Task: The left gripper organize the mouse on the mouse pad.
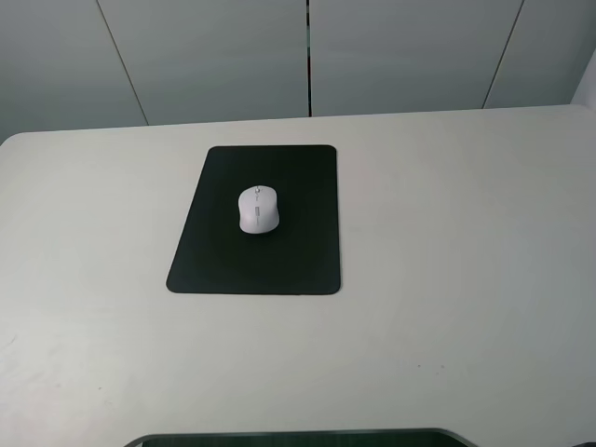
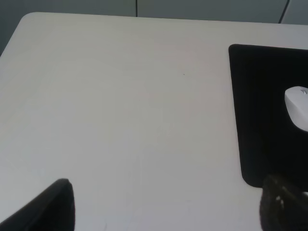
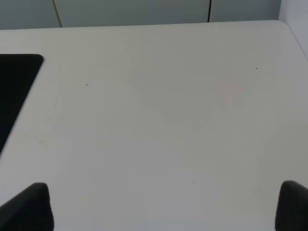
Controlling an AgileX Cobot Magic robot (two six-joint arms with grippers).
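Mouse (image 1: pixel 258 209) lying centred on my mouse pad (image 1: pixel 298 261), white table (image 1: pixel 447 279) stretching bare-topped toward grey wall panels (image 1: pixel 214 56), left gripper (image 2: pixel 163 207) and right gripper (image 3: pixel 163 207) both hanging spread wide, holding nothing.

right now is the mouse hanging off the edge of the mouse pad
No, the mouse lies wholly on the mouse pad, with black mat showing on all sides of it in the exterior high view.

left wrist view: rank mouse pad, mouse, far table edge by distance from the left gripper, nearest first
1. Mouse pad: its near corner lies just ahead of one finger of the left gripper.
2. Mouse: on the pad, farther in, cut by the frame edge.
3. Far table edge: at the wall, beyond both.
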